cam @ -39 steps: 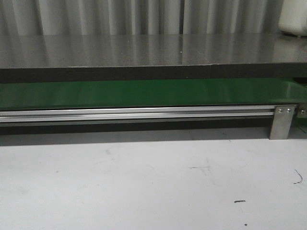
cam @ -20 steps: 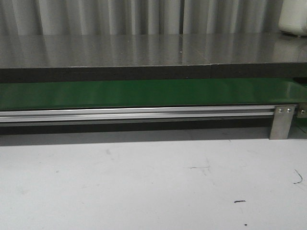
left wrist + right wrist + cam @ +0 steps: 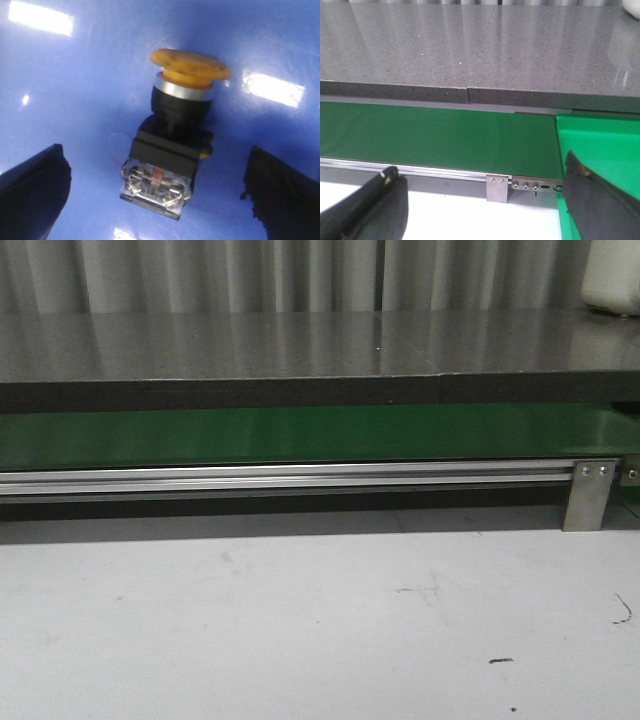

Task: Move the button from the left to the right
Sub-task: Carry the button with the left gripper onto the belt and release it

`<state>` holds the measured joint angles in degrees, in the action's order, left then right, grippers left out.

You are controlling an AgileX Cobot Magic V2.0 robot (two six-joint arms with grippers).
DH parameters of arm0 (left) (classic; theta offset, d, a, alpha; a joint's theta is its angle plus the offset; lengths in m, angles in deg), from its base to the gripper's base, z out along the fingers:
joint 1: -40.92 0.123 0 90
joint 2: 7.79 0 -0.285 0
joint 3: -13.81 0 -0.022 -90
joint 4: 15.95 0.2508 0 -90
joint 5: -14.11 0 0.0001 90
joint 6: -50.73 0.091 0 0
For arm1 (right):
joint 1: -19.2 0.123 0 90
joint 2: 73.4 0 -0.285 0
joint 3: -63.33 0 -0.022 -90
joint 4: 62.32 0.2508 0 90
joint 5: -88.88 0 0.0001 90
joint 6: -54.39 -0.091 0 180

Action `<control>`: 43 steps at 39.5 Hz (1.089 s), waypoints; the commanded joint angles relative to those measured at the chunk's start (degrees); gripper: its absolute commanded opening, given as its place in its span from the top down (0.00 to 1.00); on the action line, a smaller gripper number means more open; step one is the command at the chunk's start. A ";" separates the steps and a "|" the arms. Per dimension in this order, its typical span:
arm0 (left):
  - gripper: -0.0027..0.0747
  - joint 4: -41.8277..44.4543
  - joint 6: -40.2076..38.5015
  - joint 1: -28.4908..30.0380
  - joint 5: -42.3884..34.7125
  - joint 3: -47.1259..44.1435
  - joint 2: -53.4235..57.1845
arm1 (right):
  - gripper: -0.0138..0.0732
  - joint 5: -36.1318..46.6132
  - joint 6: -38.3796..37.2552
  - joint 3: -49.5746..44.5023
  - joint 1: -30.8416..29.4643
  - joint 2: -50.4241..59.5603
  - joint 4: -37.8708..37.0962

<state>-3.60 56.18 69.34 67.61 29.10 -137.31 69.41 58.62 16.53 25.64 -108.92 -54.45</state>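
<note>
In the left wrist view the left pincer [image 3: 157, 192] is spread wide with nothing in it, its dark fingers [image 3: 32, 187] on either side of the button [image 3: 172, 135], clear of it. The button lies tilted on a glossy blue surface [image 3: 90, 75], yellow cap away from the fingers. The right pincer [image 3: 485, 210] is also wide open and empty, with the green conveyor belt [image 3: 435, 135] beyond and the grey counter [image 3: 470, 45] farthest.
</note>
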 commanded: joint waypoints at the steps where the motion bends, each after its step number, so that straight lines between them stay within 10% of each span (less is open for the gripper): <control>1: 0.14 0.70 0.15 0.26 -0.76 1.75 2.34 | 0.10 4.69 0.17 2.19 -0.07 -0.68 0.26; 17: 0.85 0.55 0.25 0.37 -1.48 1.75 2.19 | 0.10 4.69 0.17 2.19 -0.07 -0.68 0.26; 43: 0.89 -9.93 0.25 -4.24 3.83 12.35 10.85 | 0.10 4.69 0.17 2.19 -0.07 -0.68 0.26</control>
<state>-12.77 56.72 66.98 70.19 38.15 -132.20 69.41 58.54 16.53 25.64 -108.92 -54.45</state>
